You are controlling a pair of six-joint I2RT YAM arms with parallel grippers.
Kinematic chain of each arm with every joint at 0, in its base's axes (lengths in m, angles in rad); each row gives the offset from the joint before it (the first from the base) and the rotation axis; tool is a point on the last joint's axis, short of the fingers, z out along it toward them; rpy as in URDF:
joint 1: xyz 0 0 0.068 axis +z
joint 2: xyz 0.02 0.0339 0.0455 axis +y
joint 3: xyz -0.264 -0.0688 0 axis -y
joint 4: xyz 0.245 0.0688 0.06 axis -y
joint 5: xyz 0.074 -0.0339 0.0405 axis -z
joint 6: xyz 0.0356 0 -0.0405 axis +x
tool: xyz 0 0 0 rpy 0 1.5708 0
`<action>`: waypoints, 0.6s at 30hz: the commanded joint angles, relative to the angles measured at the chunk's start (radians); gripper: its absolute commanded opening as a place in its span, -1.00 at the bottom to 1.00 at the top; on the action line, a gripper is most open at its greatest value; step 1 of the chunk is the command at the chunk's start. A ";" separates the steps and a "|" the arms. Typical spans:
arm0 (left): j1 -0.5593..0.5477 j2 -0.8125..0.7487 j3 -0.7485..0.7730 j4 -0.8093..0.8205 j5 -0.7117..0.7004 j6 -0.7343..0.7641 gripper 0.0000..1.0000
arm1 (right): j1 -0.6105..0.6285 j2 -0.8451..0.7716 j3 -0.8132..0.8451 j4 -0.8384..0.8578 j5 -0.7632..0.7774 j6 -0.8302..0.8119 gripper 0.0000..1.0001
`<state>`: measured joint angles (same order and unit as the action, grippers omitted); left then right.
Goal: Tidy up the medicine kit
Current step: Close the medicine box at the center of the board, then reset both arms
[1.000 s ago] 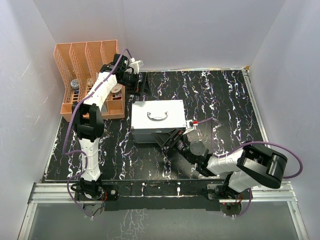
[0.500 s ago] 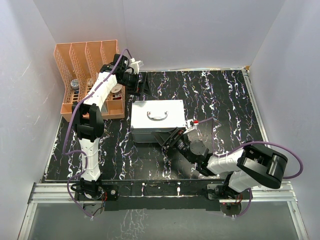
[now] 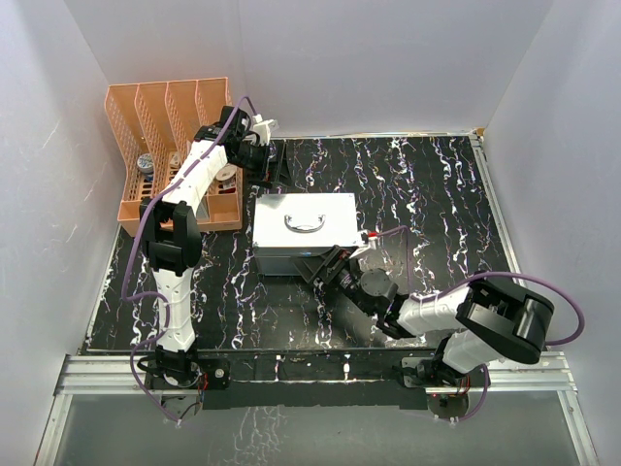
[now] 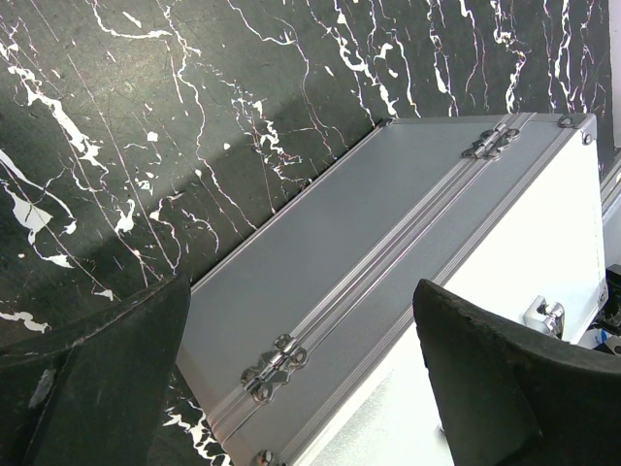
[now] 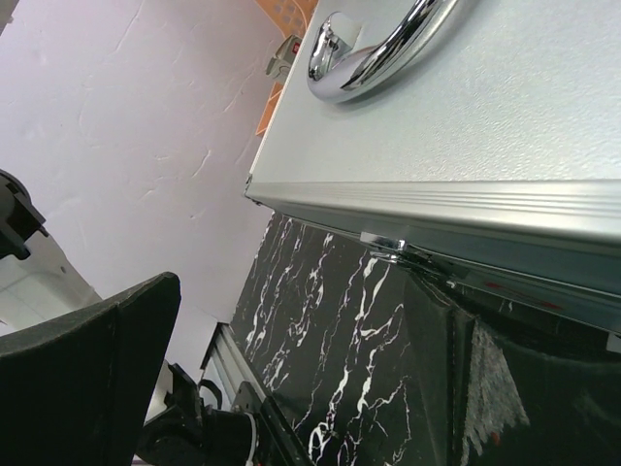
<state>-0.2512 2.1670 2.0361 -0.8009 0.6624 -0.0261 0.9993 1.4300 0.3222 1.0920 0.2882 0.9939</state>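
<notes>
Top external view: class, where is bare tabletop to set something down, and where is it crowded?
Bare: marble from the medicine kit to the right wall. Crowded: orange organizer at left, left gripper behind the kit, right gripper at its front.

One medicine kit (image 3: 281,238) bearing one handle (image 3: 305,224) and two hinges (image 4: 275,364); one orange rack (image 3: 165,102) with four slots.

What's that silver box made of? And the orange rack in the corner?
The medicine kit looks like metal, probably aluminium: dull silver-grey panels, ribbed edge strips and small metal hinges. Its handle looks like polished chrome, mirror-shiny. The orange rack looks like plastic: one even colour, moulded lattice walls.
</notes>
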 commanded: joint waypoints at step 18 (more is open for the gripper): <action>-0.004 -0.072 0.013 -0.022 0.015 0.016 0.94 | -0.013 -0.040 0.080 -0.063 -0.047 -0.009 0.97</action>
<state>-0.2512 2.1666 2.0361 -0.8009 0.6624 -0.0223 0.9928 1.4548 0.3523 1.0565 0.2607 1.0153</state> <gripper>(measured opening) 0.970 0.983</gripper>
